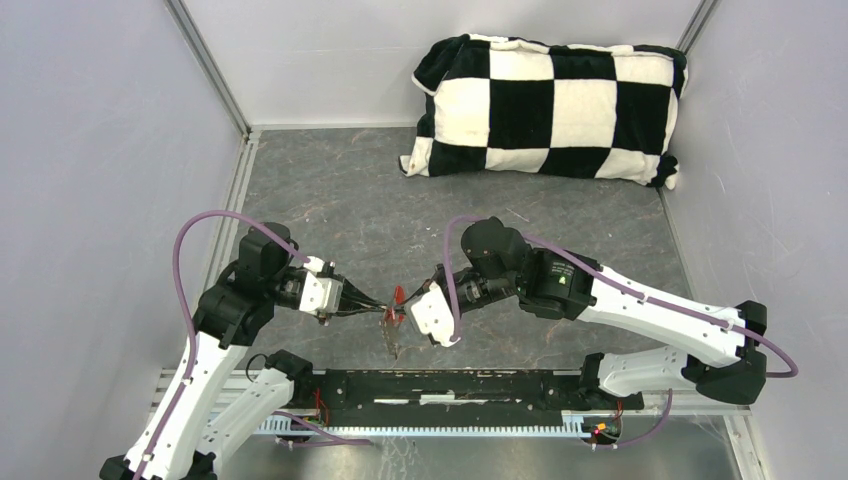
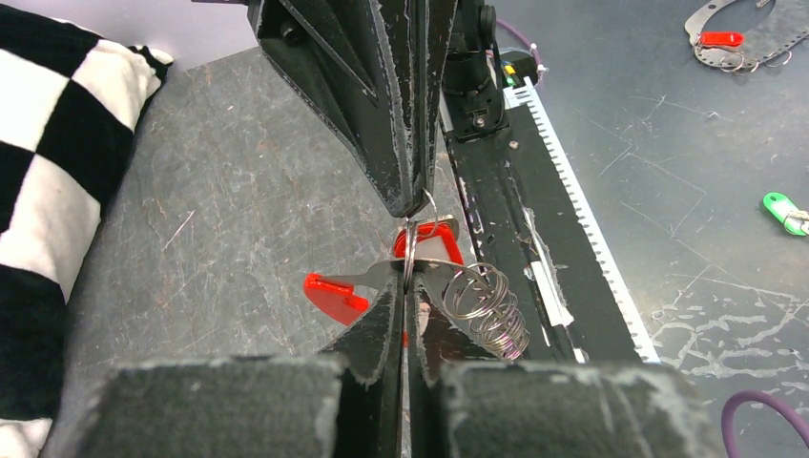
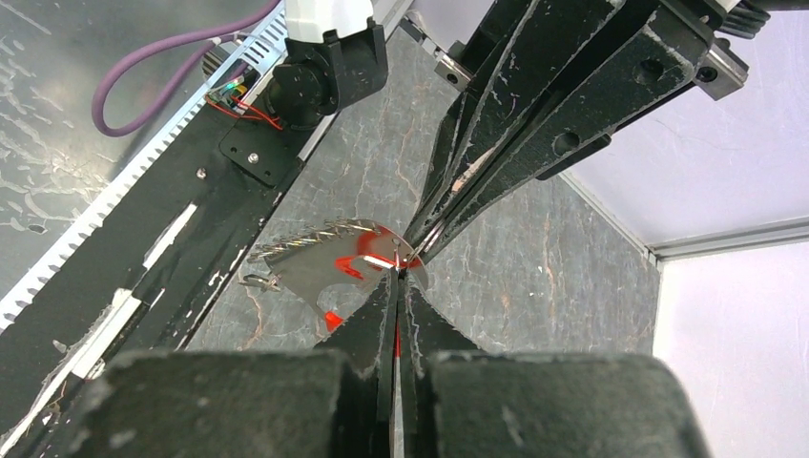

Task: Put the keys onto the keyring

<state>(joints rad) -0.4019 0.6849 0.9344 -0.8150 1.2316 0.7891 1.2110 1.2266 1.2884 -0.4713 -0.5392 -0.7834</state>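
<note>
My two grippers meet tip to tip above the table's near middle. My left gripper (image 1: 383, 309) (image 2: 407, 282) is shut; the keyring's flat metal plate sticks out sideways from its tips, a thin ring (image 2: 409, 250) pinched there. My right gripper (image 1: 407, 302) (image 3: 397, 277) is shut on the keyring: a red sliver shows between its jaws and the red fob (image 2: 445, 244) (image 1: 398, 295) sits at its tips. The keyring's silver rings (image 2: 487, 307) (image 3: 310, 236) (image 1: 391, 342) hang loose below. I cannot make out the dark-headed key.
A black-and-white checkered pillow (image 1: 545, 105) lies at the back right. A black rail (image 1: 450, 385) runs along the near edge under the grippers. On the floor beyond the rail lie a green tag (image 2: 784, 210) and another red-tagged ring set (image 2: 722, 38). Grey walls enclose the table.
</note>
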